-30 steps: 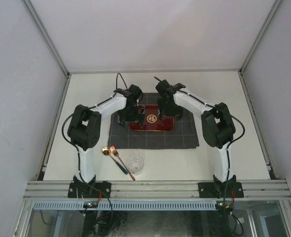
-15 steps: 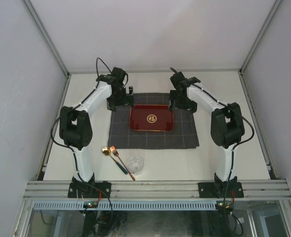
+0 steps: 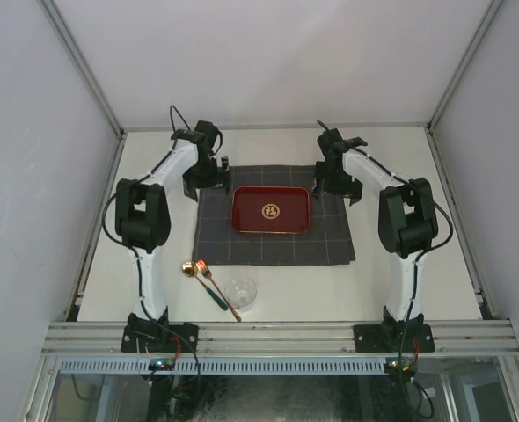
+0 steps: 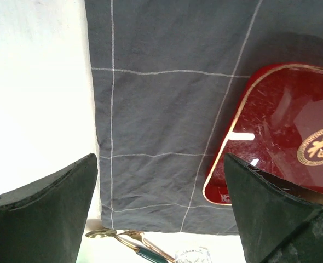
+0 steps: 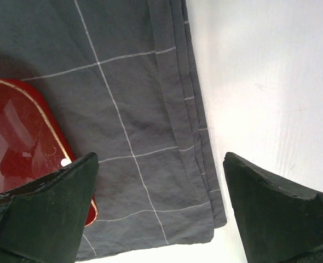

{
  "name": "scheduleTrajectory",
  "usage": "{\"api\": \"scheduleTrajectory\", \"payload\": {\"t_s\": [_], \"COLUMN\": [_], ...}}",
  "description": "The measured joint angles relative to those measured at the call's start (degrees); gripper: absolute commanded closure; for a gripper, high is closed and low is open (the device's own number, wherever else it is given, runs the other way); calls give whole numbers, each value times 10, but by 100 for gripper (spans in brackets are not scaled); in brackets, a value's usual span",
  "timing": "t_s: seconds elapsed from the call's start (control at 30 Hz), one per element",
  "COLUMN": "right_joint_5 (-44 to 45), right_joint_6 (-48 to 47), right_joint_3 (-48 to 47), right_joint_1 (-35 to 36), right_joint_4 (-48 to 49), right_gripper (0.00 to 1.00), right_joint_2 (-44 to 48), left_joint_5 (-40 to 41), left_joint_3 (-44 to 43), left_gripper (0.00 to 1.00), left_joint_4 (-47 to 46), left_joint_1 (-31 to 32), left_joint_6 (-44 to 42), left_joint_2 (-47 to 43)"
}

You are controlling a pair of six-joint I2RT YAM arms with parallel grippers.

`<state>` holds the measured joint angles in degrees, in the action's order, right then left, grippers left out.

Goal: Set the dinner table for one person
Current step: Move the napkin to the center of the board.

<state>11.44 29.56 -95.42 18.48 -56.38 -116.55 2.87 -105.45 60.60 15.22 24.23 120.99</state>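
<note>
- Off-white table (image 3: 400, 281) fills the top view, with its aluminium rail (image 3: 277, 332) along the near edge by the arm bases.
- Dark grey checked cloth (image 3: 330, 242) lies on the middle of the table. A red tray (image 3: 271, 210) sits about at its middle, with a gold emblem at the tray's centre.
- Gold-headed cutlery (image 3: 214, 294) lies on bare table near the front edge, left of centre. A clear glass (image 3: 241, 292) stands just to its right, and the fork's tip touches the cloth's near edge.
- Over the cloth's far-left corner hangs the left gripper (image 3: 208, 176), beside the tray's left edge. The right gripper (image 3: 337, 187) hangs over the far-right corner, beside the tray's right edge.
- Left wrist view: the black fingers (image 4: 46, 213) stand wide apart with nothing between them. Cloth lies below, bare table to the left and a corner of the tray to the right. The cutlery and the glass rim show at the bottom edge.
- Right wrist view: these fingers (image 5: 282, 213) are also spread wide and hold nothing. Below them are the cloth's layered edge, a tray corner at the left and bare table at the right.
</note>
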Motion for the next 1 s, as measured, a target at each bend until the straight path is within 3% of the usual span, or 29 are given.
{"api": "scheduleTrajectory", "payload": {"t_s": [0.37, 0.47, 0.53, 0.57, 0.67, 0.77, 1.0], "right_joint_5": [-13, -15, -16, -17, -26, -36, -53], "right_joint_6": [-7, -11, -15, -18, -24, -25, -27], "right_joint_3": [-30, -43, -48, -48, -50, -50, -50], "right_joint_1": [-9, -12, -14, -15, -17, -20, -22], "right_joint_4": [1, 1, 2, 3, 3, 6, 12], "right_gripper": [4, 14, 35, 50, 99, 100, 100], "right_joint_2": [-62, -70, -72, -72, -72, -72, -72], "left_joint_5": [11, 11, 10, 9, 5, -2, -6], "left_joint_3": [-47, -58, -62, -64, -65, -66, -80], "left_gripper": [0, 4, 16, 27, 69, 98, 100], "left_joint_4": [27, 30, 30, 30, 28, 26, 26], "left_joint_1": [-12, -16, -17, -18, -19, -20, -20], "left_joint_6": [-3, -3, -3, -4, -2, -10, -11], "left_joint_2": [63, 66, 66, 66, 66, 66, 66]}}
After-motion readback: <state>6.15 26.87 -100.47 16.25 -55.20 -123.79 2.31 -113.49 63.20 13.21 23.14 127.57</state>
